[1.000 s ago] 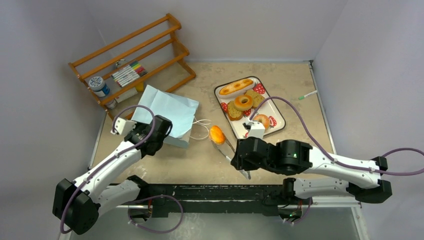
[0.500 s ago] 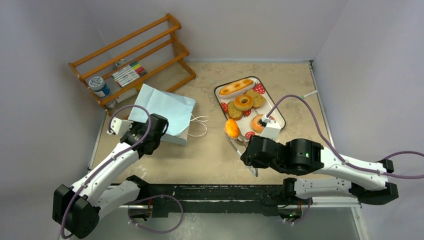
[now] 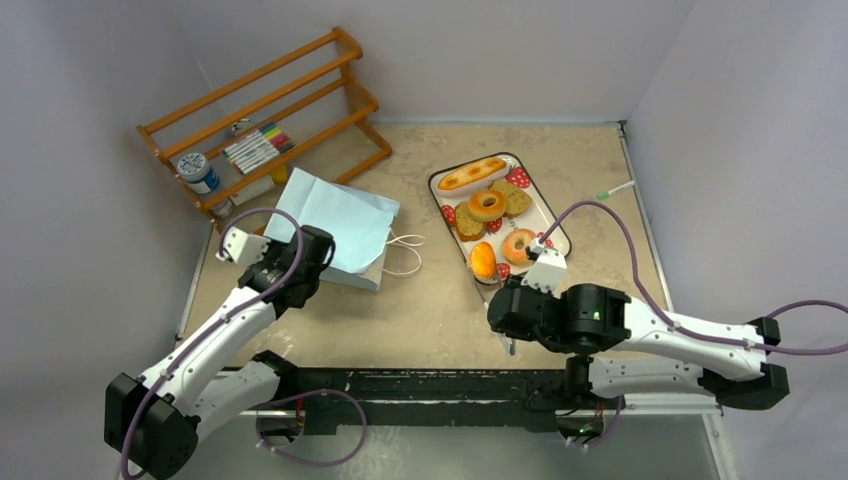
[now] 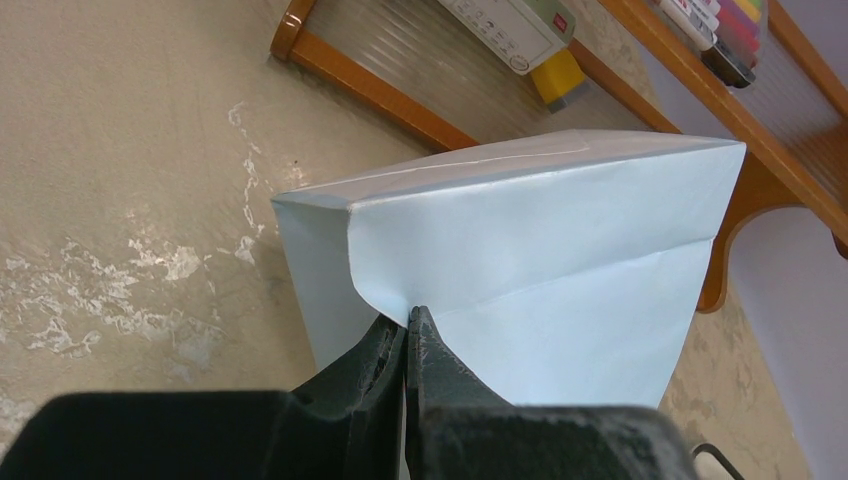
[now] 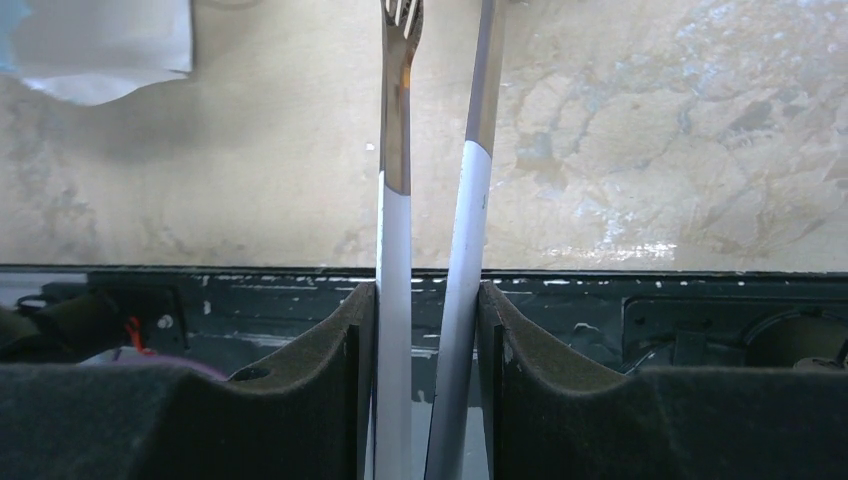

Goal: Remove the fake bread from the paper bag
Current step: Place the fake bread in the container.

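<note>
The pale-blue paper bag (image 3: 340, 222) lies on its side on the table, mouth and cord handles toward the tray. My left gripper (image 3: 322, 262) is shut on the bag's bottom fold, as the left wrist view (image 4: 408, 318) shows against the bag (image 4: 560, 250). My right gripper (image 3: 504, 316) is shut on the metal tongs (image 5: 396, 190), which pinch the orange oval roll (image 3: 483, 260) at the tray's near-left edge. On the strawberry-print tray (image 3: 553, 228) lie the golden loaf (image 3: 472, 172), two ring bagels (image 3: 487, 205) (image 3: 519, 245) and toast slices (image 3: 467, 222).
A wooden rack (image 3: 262, 115) with markers and a small can stands at the back left, just behind the bag. A green-tipped pen (image 3: 615, 189) lies near the right wall. The table's near edge (image 5: 600, 285) runs under the right gripper.
My right arm has carried the tongs and the orange roll to the right, from beside the bag's handles to the tray's edge. The left gripper and the bag shifted slightly.
</note>
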